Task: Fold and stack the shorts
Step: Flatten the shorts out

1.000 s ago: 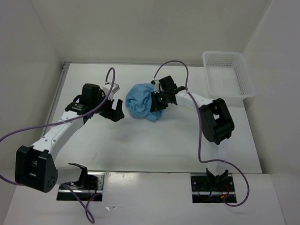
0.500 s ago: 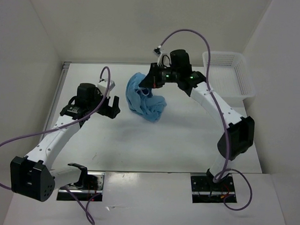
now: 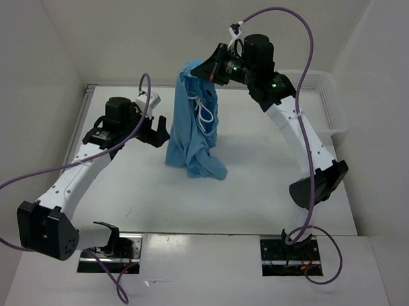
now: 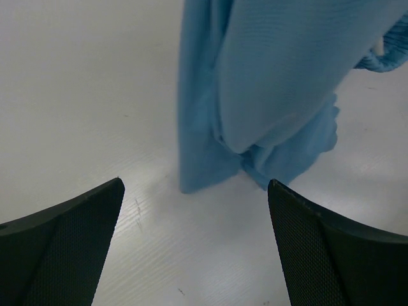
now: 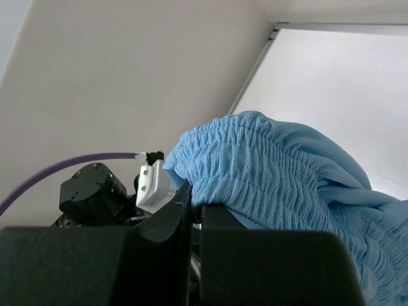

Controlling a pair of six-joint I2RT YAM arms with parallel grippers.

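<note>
Fingers of the left gripper (image 3: 153, 134) stand wide apart at centre left, just beside the shorts (image 3: 190, 136). These hang mid-frame, hem bunched on the table (image 3: 257, 188). At upper centre the right gripper (image 3: 209, 70) is clamped on their waistband. A white basket (image 3: 331, 112) sits upper right.

A second ago the shorts (image 3: 191, 136) sat as a bunched heap at the centre of the worktop (image 3: 257, 188), with the right tool (image 3: 211, 71) low against the heap's right side and its jaws almost shut. That tool has since closed on the gathered waistband and climbed to the upper centre of the frame. The cloth now hangs as a long drape, and only its lower end touches the worktop. The white drawstring (image 3: 204, 113) has come into sight, dangling down the front. The right arm (image 3: 306, 140) has stretched out, its elbow dropping toward the lower right, and its purple cable (image 3: 290, 18) arcs higher. The left tool (image 3: 155, 134) has edged slightly up the frame, beside the drape.
</note>
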